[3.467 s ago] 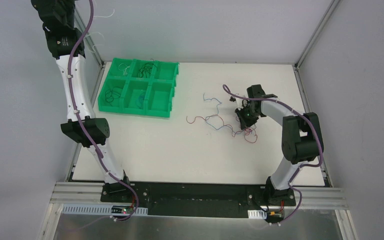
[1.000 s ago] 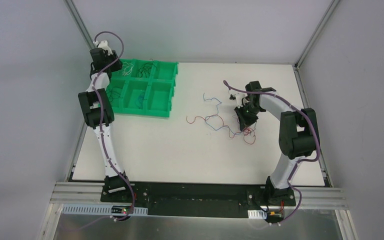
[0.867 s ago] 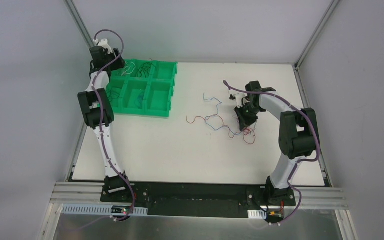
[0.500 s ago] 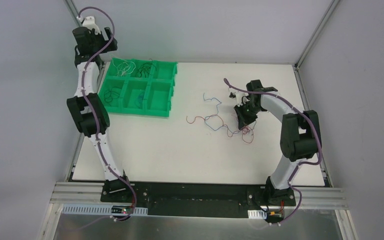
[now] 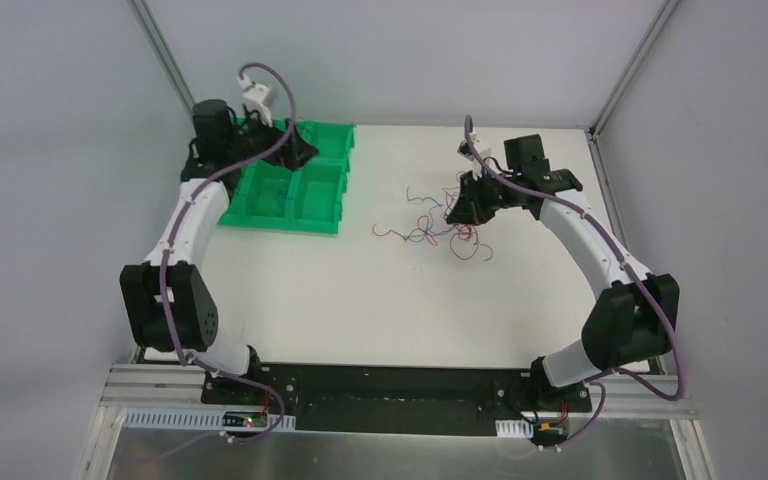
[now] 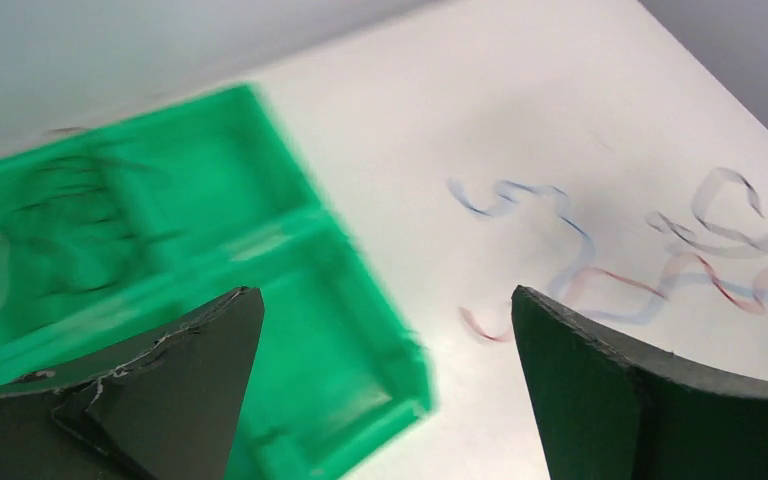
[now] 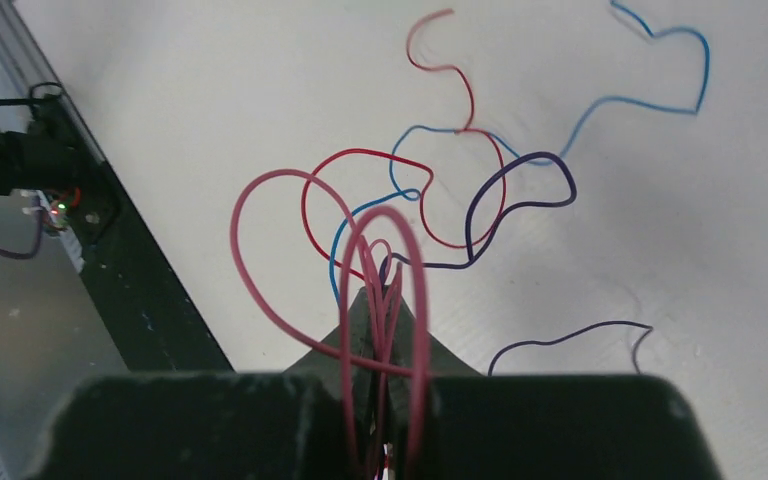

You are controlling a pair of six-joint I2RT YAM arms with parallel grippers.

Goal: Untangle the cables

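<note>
Since approx. half a sec ago some of the cables [image 5: 430, 232] have been lifted up and slightly toward the far-left. The right end effector [image 5: 457, 207] has gone with them, and the left end effector [image 5: 305, 152] has swung in from the far-left corner to sit over the green bin [image 5: 280, 222].

The cables lie on the bench [image 5: 360, 300] right of centre, well apart from the bin, w/ part of a red loop pinched in the right end effector, which is clamped together on it.

Handling, as I judge it: v. light, limp, hair-thin, so they'll slide out of the pads and snag each other rather than resist. Best hold is prob. a free end or a single strand away from the crossings (e.g. the blue tail on the far side of the pile), pulled slowly.

The right wrist view shows what the top can't: red loops rising between the closed fingers, w/ blue, red and dark strands crossing just beyond. The left wrist view is motion-blurred but shows its fingers wide apart w/ nothing between, bin below. Only the top view gives both arms' layout.
</note>
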